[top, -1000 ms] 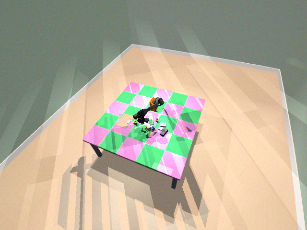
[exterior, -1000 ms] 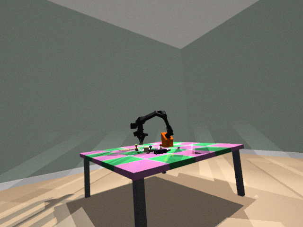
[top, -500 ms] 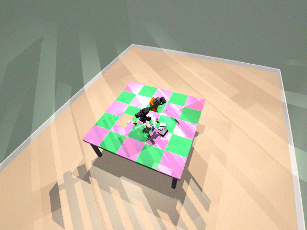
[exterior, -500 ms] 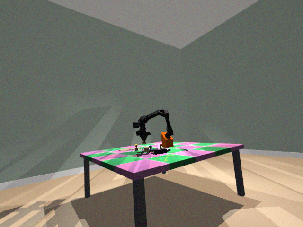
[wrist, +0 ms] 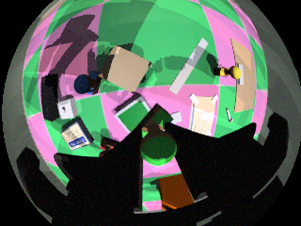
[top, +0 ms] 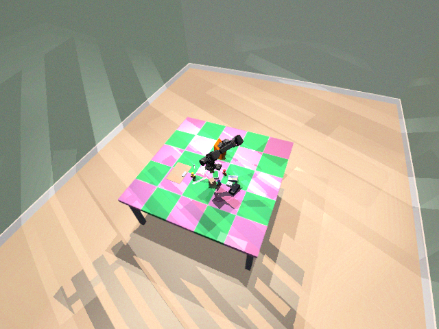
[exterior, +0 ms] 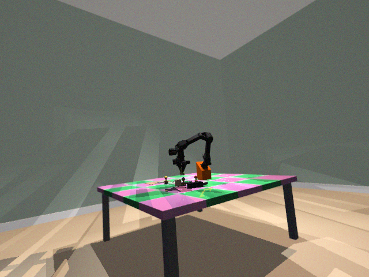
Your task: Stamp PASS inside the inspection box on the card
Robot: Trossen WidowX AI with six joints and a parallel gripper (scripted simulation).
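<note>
My gripper [wrist: 153, 128] [top: 212, 167] [exterior: 181, 170] is shut on the PASS stamp [wrist: 158, 149], whose round green knob sits between the fingers. It hangs a little above the table. A green ink pad with a pale rim [wrist: 134, 113] lies just ahead and to the left of the stamp in the wrist view. A pale card with an outlined box [wrist: 202, 115] lies just to the right of it. The stamp's face is hidden.
A yellow-knobbed stamp [wrist: 229, 72] [top: 193, 174] stands by a tan mat [wrist: 246, 82] [top: 178, 174]. A blue-knobbed stamp [wrist: 85, 83] [top: 218, 183], a cardboard block [wrist: 127, 67] [top: 212, 181], a white strip [wrist: 190, 66], a black device [top: 234, 189] and the orange arm base [top: 219, 149] [exterior: 203, 172] stand around.
</note>
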